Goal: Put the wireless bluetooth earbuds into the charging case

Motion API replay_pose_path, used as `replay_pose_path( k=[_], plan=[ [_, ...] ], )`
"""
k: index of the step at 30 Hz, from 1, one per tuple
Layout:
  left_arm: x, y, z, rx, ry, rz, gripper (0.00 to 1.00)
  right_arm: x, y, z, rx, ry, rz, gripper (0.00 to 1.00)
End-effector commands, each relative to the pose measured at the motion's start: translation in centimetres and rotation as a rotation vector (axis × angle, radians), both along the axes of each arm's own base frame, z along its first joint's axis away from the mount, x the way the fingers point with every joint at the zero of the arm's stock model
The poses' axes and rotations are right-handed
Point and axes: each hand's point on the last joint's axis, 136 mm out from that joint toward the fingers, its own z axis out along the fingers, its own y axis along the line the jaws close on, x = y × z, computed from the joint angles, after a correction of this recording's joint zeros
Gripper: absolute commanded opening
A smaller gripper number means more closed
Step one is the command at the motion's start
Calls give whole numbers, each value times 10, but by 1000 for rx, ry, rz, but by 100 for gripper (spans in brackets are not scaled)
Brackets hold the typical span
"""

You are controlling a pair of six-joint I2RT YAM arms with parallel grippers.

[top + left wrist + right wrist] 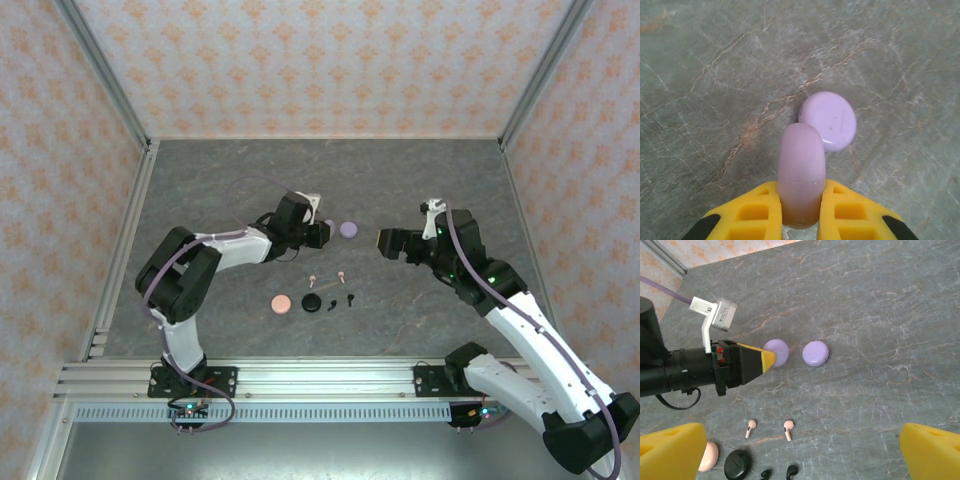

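Early going, by my reading: no earbud sits in any case yet. Two pale pink earbuds [788, 429], tiny and stemmed, lie loose on the tabletop [420, 180], with two black earbuds [791, 470] at their 6 o'clock. The pink case [282, 302] and black case [311, 300] rest near them, both looking closed. The left claw [800, 192] is clenched on a lavender case [800, 150] held on edge, smooth, with a faint seam. A second lavender disc [829, 120] lies flat at its 3 o'clock. The right claw [802, 445] hangs released, grasping nothing

Left fingers [757, 212] pinched, right fingers [672, 445] spread.
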Motion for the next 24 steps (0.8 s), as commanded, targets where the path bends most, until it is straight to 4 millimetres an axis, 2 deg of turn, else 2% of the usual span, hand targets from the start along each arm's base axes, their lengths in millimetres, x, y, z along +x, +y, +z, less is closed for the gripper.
replay_pose_path(
  k=[1, 6, 9, 13, 18, 24],
  plan=[
    [8, 2, -5, -30, 37, 40, 20, 0, 0, 2, 13, -9, -4, 99],
    [11, 9, -14, 8, 54, 57, 41, -7, 12, 8, 18, -12, 89, 99],
    [12, 15, -12, 2, 40, 69, 50, -12, 13, 7, -17, 14, 128, 100],
    [6, 26, 11, -2, -23, 94, 57, -17, 15, -1, -59, 84, 167, 93],
    [-9, 51, 52, 7, -107, 129, 65, -25, 34, -24, -124, 161, 238, 87],
    [-30, 95, 89, -49, -176, 231, 72, -43, 81, -59, -242, 196, 336, 87]
  ],
)
